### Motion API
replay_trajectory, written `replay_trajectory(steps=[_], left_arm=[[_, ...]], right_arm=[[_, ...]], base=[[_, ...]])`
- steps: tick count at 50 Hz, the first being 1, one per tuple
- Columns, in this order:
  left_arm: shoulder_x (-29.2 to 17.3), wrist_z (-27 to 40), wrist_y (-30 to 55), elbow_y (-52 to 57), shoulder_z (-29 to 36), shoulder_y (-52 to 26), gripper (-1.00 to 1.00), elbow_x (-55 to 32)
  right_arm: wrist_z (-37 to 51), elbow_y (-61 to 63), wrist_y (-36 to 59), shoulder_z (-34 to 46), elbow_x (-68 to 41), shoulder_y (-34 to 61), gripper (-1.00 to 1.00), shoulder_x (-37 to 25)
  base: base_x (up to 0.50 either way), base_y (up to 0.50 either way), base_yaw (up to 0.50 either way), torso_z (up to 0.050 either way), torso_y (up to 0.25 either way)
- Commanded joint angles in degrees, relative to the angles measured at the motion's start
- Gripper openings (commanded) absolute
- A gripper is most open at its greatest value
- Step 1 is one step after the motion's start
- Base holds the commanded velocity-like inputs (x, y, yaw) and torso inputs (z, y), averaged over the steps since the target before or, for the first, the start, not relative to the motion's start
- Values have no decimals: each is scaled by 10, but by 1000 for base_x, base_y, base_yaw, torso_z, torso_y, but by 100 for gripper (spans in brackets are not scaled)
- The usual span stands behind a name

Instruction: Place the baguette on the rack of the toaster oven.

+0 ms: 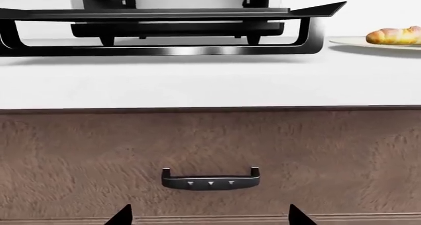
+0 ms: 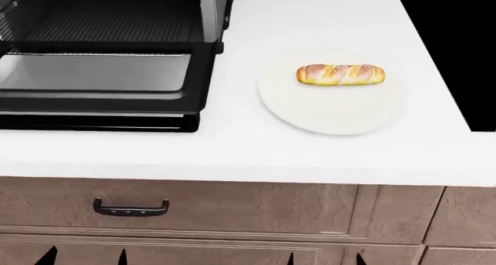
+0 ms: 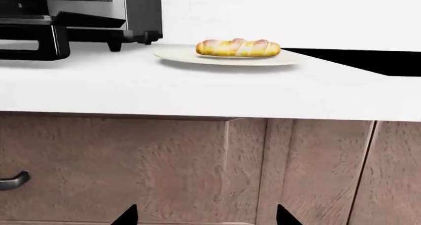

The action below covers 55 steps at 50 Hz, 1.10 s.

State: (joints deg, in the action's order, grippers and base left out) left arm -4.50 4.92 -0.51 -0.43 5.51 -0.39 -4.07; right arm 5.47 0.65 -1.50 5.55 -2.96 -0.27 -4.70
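looking through the left wrist view, you face the white flat table (image 1: 197, 82) edge-on, with the black boxy toaster oven (image 1: 177, 18) standing on it and its drop-down door (image 1: 171, 14) folded out level toward you. the small golden-orange baguette (image 1: 395, 36) lies on a round white plate (image 1: 348, 41) off to one side of the oven. below the tabletop a brown wooden drawer front carries a dark metal handle (image 1: 210, 179). the left tool (image 1: 210, 216) shows only two black fingertips, set apart with nothing between them.

in the head view, you see the thin-wire metal rack (image 2: 108, 15) inside the oven's dark cavity, bare, behind the lowered grey-windowed door. the baguette rests crosswise on the plate, well apart from the oven, on the side of your right arm. both tools' tips peek in at the bottom edge, low by the drawers.

in the right wrist view, the baguette sits on the plate beyond the table edge, and the right tool (image 3: 206, 215) has its tips spread apart, holding nothing.
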Motion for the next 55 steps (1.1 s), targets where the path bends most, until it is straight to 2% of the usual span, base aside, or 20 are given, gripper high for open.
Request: replay_trajectory(steps=[1, 24, 55], left_arm=[[-8, 10, 1, 2, 9, -1, 100, -7], [-21, 25, -10, 4, 25, -1, 100, -20], [-35, 35, -30, 4, 42, 0, 100, -33]], right_arm=[[14, 0, -1, 8, -5, 1, 100, -8], [33, 2, -5, 25, -8, 3, 100, -22], [49, 3, 1, 40, -20, 6, 100, -34]], base=[[133, 160, 0, 0, 0], [96, 117, 0, 0, 0], [0, 0, 0, 49, 0]])
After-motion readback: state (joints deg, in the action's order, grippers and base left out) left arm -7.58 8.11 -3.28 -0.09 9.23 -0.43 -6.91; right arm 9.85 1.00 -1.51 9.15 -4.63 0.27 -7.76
